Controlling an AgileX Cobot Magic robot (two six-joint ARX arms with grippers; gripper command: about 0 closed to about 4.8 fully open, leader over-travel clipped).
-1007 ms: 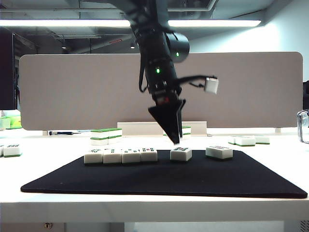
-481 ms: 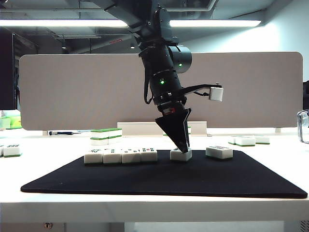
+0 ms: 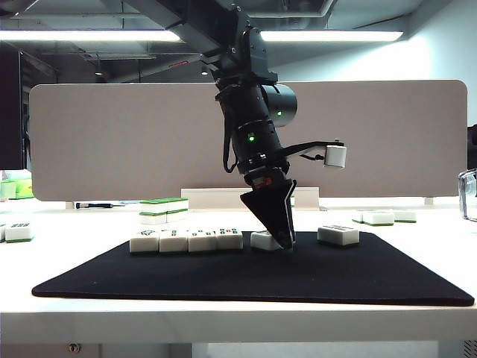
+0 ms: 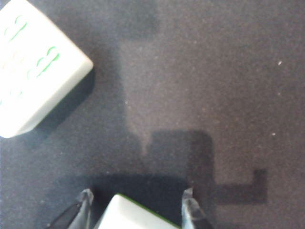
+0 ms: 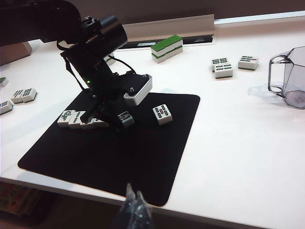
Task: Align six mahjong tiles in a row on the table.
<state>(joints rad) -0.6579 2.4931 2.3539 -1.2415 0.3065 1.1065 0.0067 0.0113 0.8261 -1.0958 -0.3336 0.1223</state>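
On black mat (image 3: 223,280), left tool (image 3: 282,240) astride 5th tile (image 3: 264,240), crosswise to row.

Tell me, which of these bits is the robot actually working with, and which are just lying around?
In the job: row of four mahjong tiles; fifth tile, gripped by the left tool on the black mat; sixth tile, alone on the mat.
Lying about: green-topped tile stack; loose tiles off the mat; clear cup; grey divider; right tool, hanging off the mat.
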